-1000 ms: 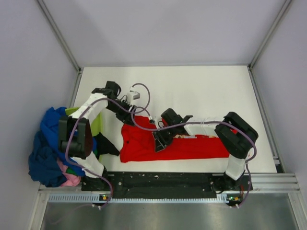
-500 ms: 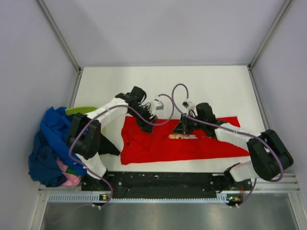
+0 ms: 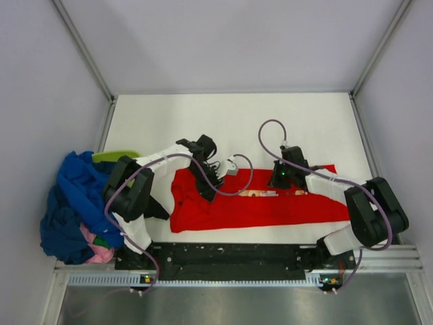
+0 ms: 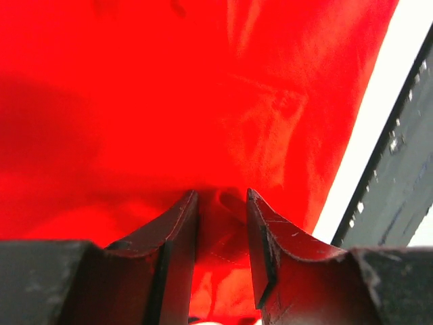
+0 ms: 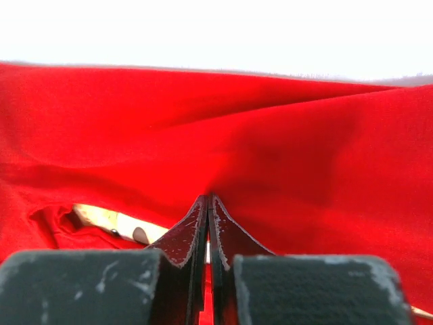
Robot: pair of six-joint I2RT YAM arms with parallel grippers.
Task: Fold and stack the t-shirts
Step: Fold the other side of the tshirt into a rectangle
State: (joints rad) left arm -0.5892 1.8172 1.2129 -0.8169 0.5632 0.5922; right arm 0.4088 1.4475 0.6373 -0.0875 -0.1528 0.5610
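Red cloth fills both wrist views: the red t-shirt [image 3: 260, 208] lies spread across the near part of the white table [image 3: 284, 125], in a long flat band just in front of the arm bases. Its left end is partly hidden under the left arm, so the outline there cannot be traced.

The left pincer [image 4: 220, 196] is down on the shirt's left part, its fingers nearly together with a ridge of red cloth bunched in the narrow gap. The right pincer [image 5: 208, 198] sits at the shirt's far edge, right of centre. Its fingers are pressed almost flat against each other and creases in the cloth run toward their tips; the pinched fabric itself is hidden by them.

Only a tan and white strip of the print [image 5: 111, 222] shows, the rest folded under. A heap of t-shirts [image 3: 71, 203], blue, pink and other colours, lies by a lime-green basket at the table's left edge, their shapes tangled.
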